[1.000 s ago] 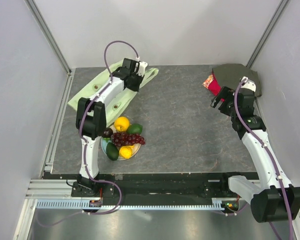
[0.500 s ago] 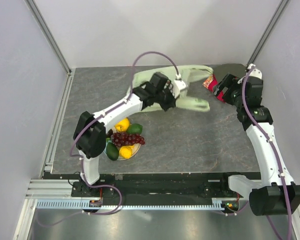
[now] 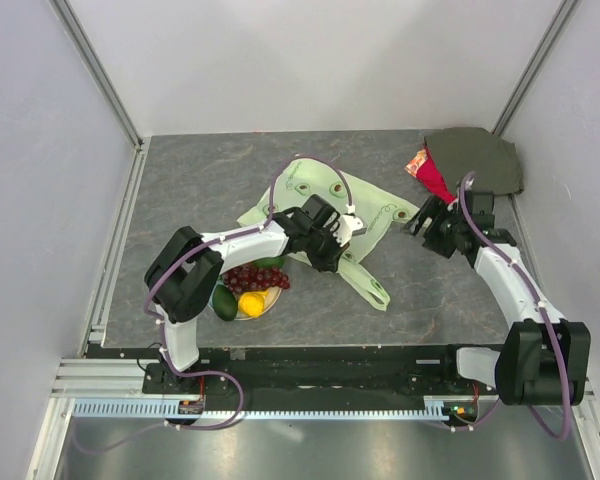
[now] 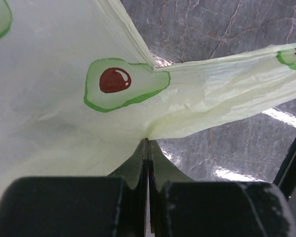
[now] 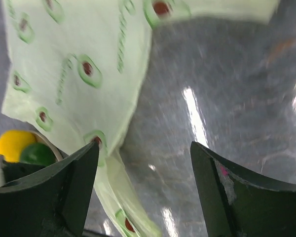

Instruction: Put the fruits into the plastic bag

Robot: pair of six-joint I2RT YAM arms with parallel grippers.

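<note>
Left claw clenched on a fold of the plastic bag, spread mid-table, avocado prints, green lettering too blurred to read, right claw gaping empty at the bag's 3 o'clock, fruits on a plate at its 8 o'clock

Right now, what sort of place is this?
Probably a lab robot test cell: panel walls on aluminium posts, two arms bolted at the table's near edge, fruits and plastic bag staged.
</note>
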